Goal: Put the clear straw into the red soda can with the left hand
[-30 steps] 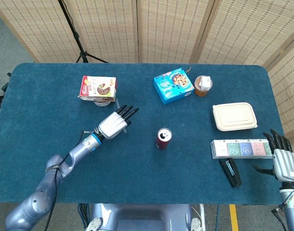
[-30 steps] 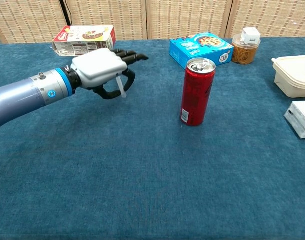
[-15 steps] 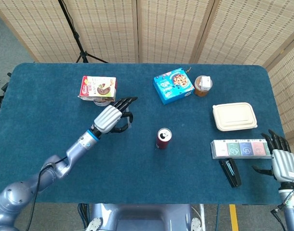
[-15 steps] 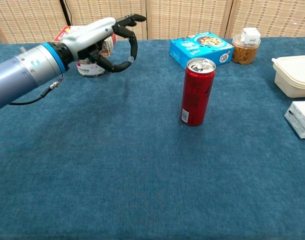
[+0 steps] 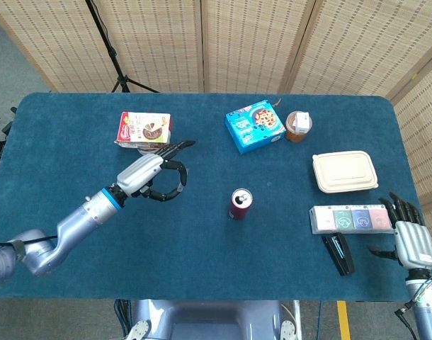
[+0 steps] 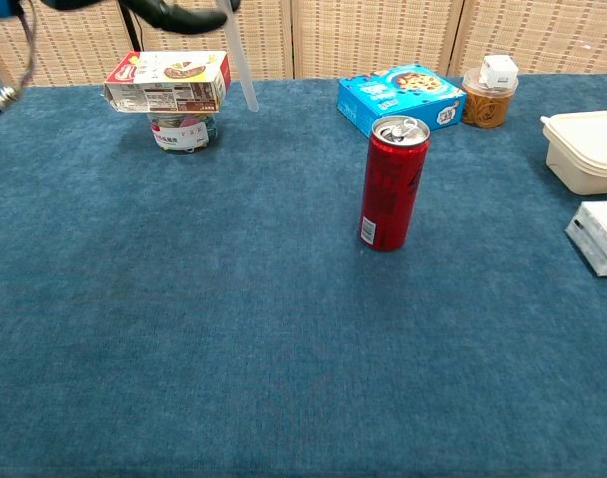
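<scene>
Above table | left robot hand pinches clear straw (upright) | red soda can apart

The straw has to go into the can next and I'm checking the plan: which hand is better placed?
Left. The left hand already holds the clear straw raised near the red soda can; the right hand hovers at the table's right edge.
</scene>
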Robot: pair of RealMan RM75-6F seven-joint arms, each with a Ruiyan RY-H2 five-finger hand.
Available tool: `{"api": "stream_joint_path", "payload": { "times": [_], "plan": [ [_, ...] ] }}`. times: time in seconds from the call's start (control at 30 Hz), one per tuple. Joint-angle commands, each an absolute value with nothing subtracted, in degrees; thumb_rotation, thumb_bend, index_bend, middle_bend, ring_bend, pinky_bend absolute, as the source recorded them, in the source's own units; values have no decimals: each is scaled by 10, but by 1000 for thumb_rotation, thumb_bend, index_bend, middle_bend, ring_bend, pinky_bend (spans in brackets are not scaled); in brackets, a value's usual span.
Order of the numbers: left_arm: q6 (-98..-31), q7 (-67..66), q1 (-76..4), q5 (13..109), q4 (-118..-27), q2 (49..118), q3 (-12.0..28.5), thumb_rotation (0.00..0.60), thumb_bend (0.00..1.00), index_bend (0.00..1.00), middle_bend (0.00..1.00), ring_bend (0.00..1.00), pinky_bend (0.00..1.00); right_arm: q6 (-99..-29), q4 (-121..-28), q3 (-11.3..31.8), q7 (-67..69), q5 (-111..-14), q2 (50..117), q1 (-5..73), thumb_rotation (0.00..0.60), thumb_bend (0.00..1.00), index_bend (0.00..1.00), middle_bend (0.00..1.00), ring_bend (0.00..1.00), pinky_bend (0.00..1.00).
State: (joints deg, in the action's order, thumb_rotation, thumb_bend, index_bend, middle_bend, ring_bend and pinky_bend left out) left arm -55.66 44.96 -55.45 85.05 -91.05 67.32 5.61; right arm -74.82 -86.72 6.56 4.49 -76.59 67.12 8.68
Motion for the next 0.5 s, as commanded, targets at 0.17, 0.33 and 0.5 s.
{"api": "stream_joint_path", "payload": {
  "times": [0.17, 0.33, 0.5],
  "plan": [
    [-522, 659, -563, 904, -976, 598, 69, 600, 413, 625, 0, 0, 35, -747, -868, 65, 46, -768, 671, 88, 600, 0, 104, 0, 0, 0],
    [-540, 715, -568, 941, -981, 594, 69, 600, 413, 625, 0, 0, 35, -750, -870, 66, 48, -769, 669, 87, 600, 0, 104, 0, 0, 0],
    [-543, 725, -575, 946, -1001, 591, 75, 600, 413, 625, 0, 0, 35, -755, -872, 66, 55, -770, 664, 85, 600, 0, 104, 0, 0, 0]
  ]
}}
